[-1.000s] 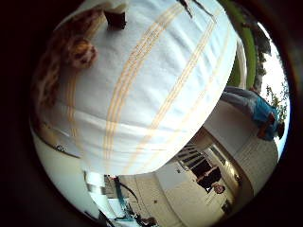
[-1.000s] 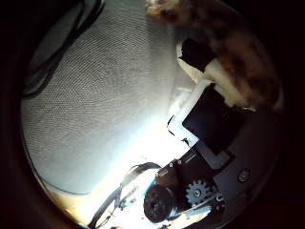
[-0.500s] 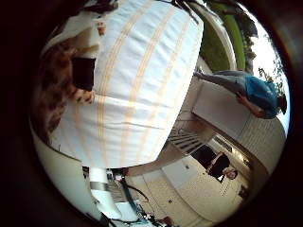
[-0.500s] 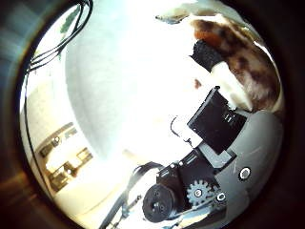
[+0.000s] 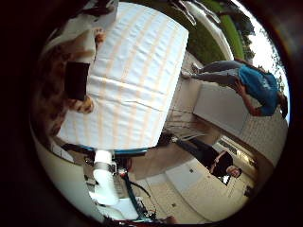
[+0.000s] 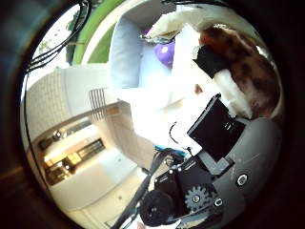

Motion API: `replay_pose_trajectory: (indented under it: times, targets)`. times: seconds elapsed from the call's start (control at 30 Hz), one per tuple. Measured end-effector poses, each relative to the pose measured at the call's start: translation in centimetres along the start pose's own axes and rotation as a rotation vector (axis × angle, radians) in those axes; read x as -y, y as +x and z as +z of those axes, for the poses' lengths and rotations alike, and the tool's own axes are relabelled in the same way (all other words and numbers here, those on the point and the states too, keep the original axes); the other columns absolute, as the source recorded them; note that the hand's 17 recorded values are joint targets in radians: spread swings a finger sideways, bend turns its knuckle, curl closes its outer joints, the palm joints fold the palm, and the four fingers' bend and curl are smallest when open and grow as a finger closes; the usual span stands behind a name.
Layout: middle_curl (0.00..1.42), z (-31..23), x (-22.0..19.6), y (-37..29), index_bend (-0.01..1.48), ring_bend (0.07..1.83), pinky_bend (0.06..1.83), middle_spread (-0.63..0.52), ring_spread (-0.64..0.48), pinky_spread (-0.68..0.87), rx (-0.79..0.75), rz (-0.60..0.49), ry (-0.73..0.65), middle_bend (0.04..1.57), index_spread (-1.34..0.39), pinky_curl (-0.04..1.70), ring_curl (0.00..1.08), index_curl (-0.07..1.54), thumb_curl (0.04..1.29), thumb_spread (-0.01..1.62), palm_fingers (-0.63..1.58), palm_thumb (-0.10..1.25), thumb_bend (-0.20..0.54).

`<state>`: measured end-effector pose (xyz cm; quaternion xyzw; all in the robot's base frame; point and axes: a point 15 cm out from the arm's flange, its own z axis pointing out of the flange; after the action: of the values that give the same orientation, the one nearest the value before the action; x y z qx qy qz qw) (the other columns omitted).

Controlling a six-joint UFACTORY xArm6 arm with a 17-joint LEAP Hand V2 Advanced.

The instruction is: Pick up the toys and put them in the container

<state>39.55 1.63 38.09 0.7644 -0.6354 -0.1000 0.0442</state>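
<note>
Here, notes by item.
Hand: the right hand (image 6: 224, 157) shows as black, grey and geared parts close to the thumb-side camera; its fingers (image 5: 77, 80) are curled round the plush toy and clamp it against the palm.
Toy: a plush toy (image 6: 248, 71) with cream and brown-spotted fur, pressed close to both palm cameras, held clear above the counter.
Counter: the counter (image 5: 137, 80) is covered in a white cloth with pale orange stripes and lies well below the hand; its near edge and a white arm segment (image 5: 105, 182) show beyond it.
Container: a pale grey-blue container (image 6: 126, 52) sits beside the held toy in the thumb-side view.
Other toy: a purple rounded thing (image 6: 166, 53) lies inside that container; what it is cannot be told.
</note>
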Motion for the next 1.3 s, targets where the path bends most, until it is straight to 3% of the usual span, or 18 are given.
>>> replay_pose_trajectory:
  times: [0.2,0.7,0.93,1.3]
  targets:
    - [1.1,-3.9,-0.3,-2.6,0.69,1.44,1.39,-0.25,-0.08,0.17,0.001,-0.052,0.062,1.07,-1.14,0.96,0.76,-0.02,0.63,1.25,0.96,1.0,-0.013]
    - [1.14,-4.4,-0.1,-5.8,0.73,1.45,1.39,-0.26,-0.08,0.16,0.03,-0.096,0.072,1.07,-1.25,0.98,0.76,-0.02,0.65,1.24,0.95,0.98,-0.013]
    - [1.15,-6.7,5.2,-12.1,0.72,1.45,1.39,-0.26,-0.08,0.16,0.055,-0.145,0.229,1.07,-1.27,0.99,0.76,-0.03,0.66,1.24,0.94,0.98,-0.016]
    - [1.13,-1.6,14.4,-16.6,0.74,1.44,1.32,-0.25,-0.07,0.15,0.06,-0.168,0.303,1.06,-1.25,1.0,0.74,0.0,0.6,1.24,0.94,0.86,-0.028]
